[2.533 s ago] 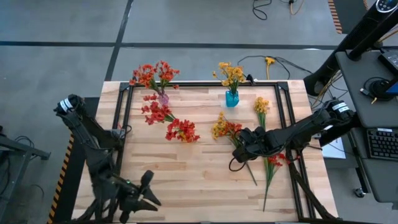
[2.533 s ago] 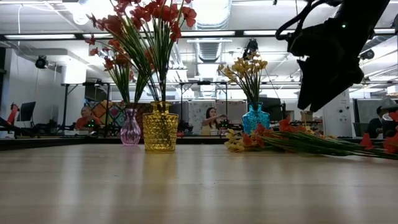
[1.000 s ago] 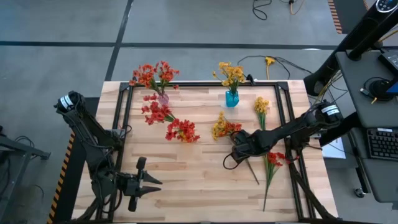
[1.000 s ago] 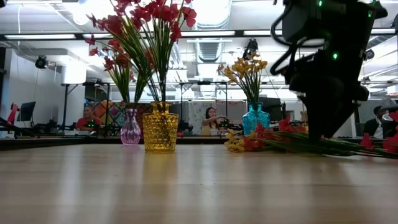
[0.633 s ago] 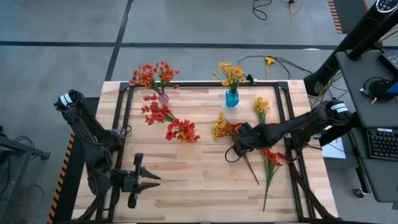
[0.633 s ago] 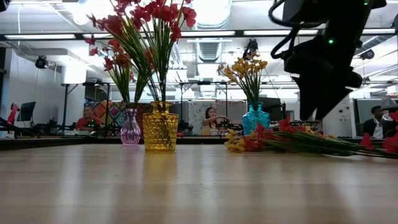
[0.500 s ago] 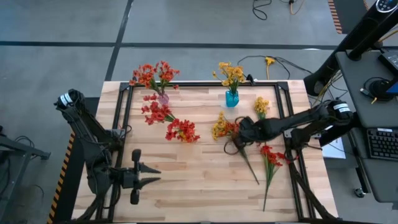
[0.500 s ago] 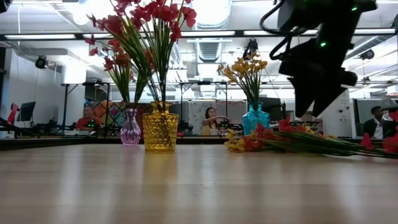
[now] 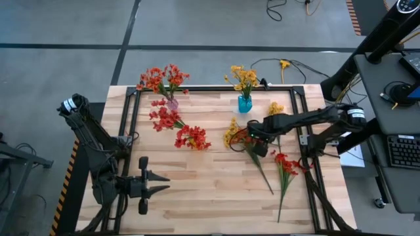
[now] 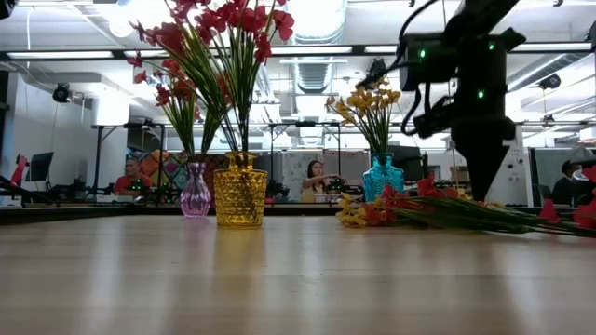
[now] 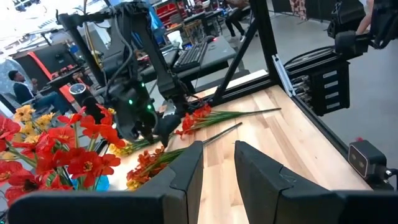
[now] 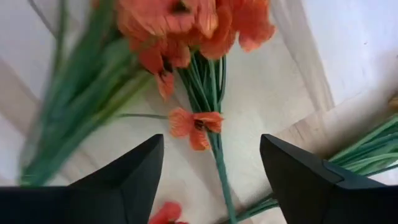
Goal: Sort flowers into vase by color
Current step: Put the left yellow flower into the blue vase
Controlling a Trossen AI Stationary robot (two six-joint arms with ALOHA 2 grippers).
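Right gripper (image 9: pixel 257 139), fingers spread and empty, poised directly above a red-orange sprig (image 12: pixel 199 93) lying on the table (image 9: pixel 203 183), blossoms toward eleven o'clock, stem trailing toward five in the high view. Far nearer than the left gripper (image 9: pixel 159 185), parked at seven o'clock, fingers narrowly apart, holding nothing.

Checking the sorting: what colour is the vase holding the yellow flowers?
The vase with the yellow flowers is blue-turquoise, clearest in the low view.
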